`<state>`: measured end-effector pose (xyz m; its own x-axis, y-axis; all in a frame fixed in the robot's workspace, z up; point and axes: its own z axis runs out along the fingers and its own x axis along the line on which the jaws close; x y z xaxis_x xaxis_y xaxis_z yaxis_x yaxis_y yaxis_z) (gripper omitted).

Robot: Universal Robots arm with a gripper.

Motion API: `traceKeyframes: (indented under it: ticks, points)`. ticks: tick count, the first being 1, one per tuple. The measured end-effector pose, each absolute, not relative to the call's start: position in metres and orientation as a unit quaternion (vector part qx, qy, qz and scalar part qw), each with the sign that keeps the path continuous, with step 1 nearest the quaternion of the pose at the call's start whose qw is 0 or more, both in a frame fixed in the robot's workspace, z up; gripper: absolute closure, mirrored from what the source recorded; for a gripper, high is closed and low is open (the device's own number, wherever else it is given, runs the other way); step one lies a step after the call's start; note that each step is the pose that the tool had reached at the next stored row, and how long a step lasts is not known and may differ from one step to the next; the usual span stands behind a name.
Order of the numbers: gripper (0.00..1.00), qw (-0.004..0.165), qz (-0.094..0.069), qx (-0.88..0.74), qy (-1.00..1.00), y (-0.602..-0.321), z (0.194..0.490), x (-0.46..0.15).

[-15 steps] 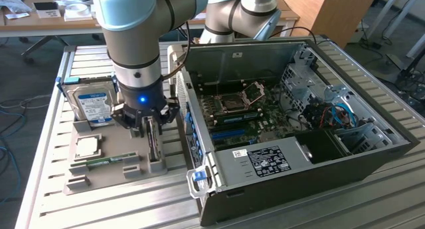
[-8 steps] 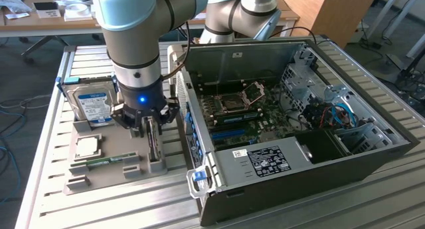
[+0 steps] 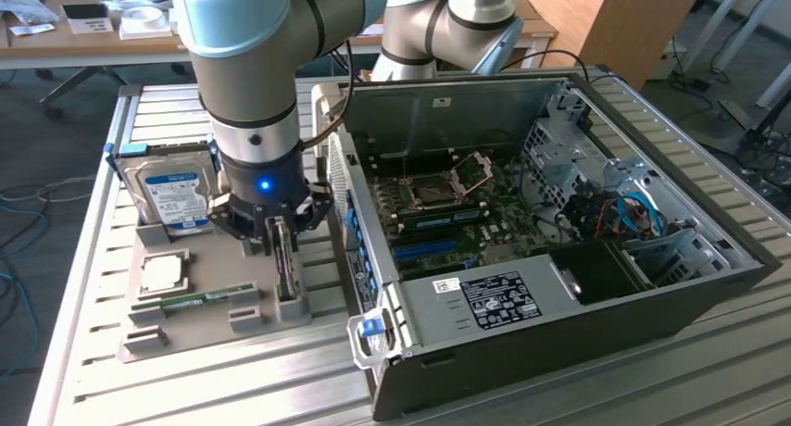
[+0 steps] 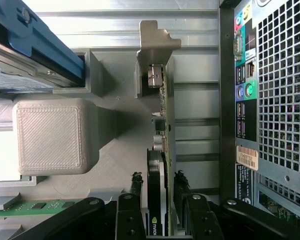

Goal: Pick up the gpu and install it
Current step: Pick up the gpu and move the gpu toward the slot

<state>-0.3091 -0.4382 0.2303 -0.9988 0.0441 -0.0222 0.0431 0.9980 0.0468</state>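
Note:
The gpu (image 3: 287,264) stands on edge in a slot of the grey holder tray (image 3: 198,329), at the exterior view's left of the open computer case (image 3: 544,324). My gripper (image 3: 282,239) hangs straight down over it. In the wrist view the gpu (image 4: 162,125) runs away from me, a thin dark card with a silver metal bracket (image 4: 155,42) at its far end. My gripper (image 4: 157,177) straddles the card, one of its black fingers (image 4: 136,182) on each side. The jaws stand part shut, close to each face of the card.
A blue-labelled hard drive (image 3: 173,190) stands in the tray behind the gripper, with a processor (image 3: 163,271) and a green RAM stick (image 3: 198,299) lying nearby. The case's rear port panel (image 4: 247,100) is close beside the card. The motherboard (image 3: 458,213) lies exposed inside the case.

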Motion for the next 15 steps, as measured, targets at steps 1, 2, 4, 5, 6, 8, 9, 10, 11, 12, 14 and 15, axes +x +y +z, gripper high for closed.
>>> traceKeyframes:
  ticks: [1,2,4,5,6,8,9,10,11,12,14,15]
  points:
    - [0.61,0.012,0.023,0.022,0.999,-0.4382,0.2303,-0.3091]
    - [0.61,0.012,0.023,0.022,0.999,-0.4383,0.2303,-0.3091]
    - [0.61,0.012,0.023,0.022,0.999,-0.4383,0.2303,-0.3091]
    - [0.61,0.012,0.023,0.022,0.999,-0.4383,0.2303,-0.3092]
    - [0.61,0.012,0.023,0.022,0.999,-0.4383,0.2303,-0.3092]
    - [0.61,0.012,0.023,0.022,0.999,-0.4382,0.2303,-0.3093]
    - [0.61,0.012,0.023,0.022,0.999,-0.4382,0.2304,-0.3099]
    - [0.61,0.012,0.023,0.022,0.999,-0.4382,0.2304,-0.3099]
    - [0.61,0.012,0.023,0.022,0.999,-0.4382,0.2303,-0.3099]
    - [0.61,0.012,0.023,0.022,0.999,-0.4382,0.2303,-0.3098]
    - [0.61,0.012,0.023,0.022,0.999,-0.4382,0.2303,-0.3098]
    - [0.61,0.012,0.023,0.022,0.999,-0.4382,0.2303,-0.3098]
